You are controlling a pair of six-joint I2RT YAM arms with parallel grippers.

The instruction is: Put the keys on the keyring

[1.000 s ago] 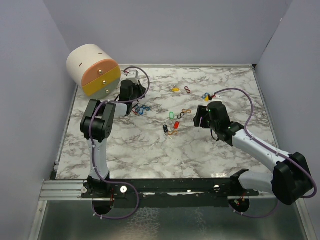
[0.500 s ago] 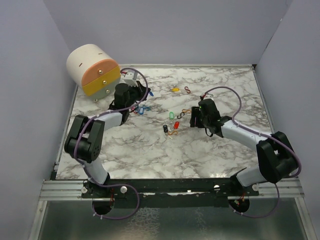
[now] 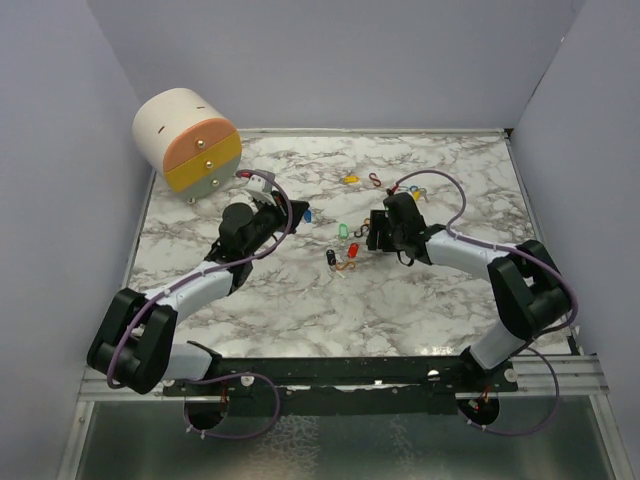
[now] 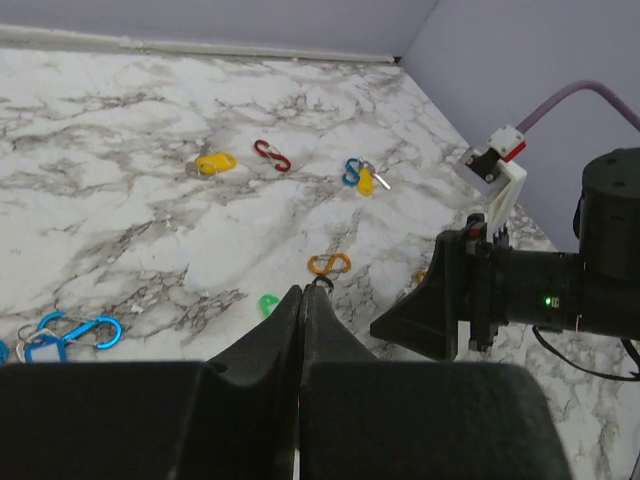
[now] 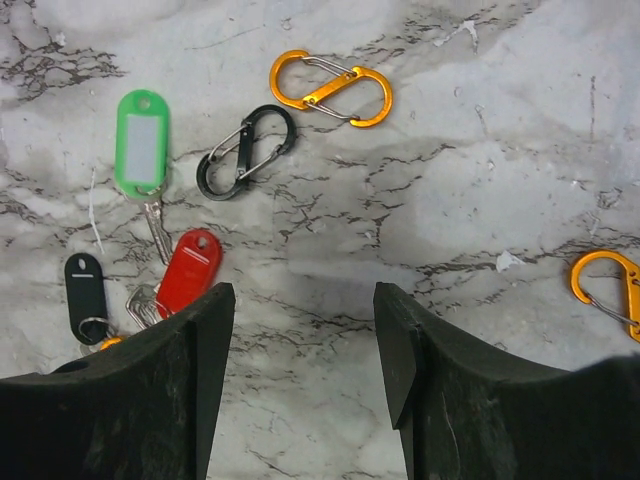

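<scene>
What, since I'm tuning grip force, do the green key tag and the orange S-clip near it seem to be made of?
Green key tag: likely moulded plastic, smooth and slightly glossy, with a pale label window. Orange S-clip: probably anodised metal, judging by its satin sheen and thin silvery wire gates; coated plastic can't be ruled out.

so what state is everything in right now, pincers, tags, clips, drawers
left pincer: shut
right pincer: open, empty
green tag: lying flat, on no clip
red tag: lying flat, on no clip
black tag: lying flat, on an orange clip
black clip: closed, holds nothing
orange clip near green tag: closed, holds nothing
drawers: shut
</scene>
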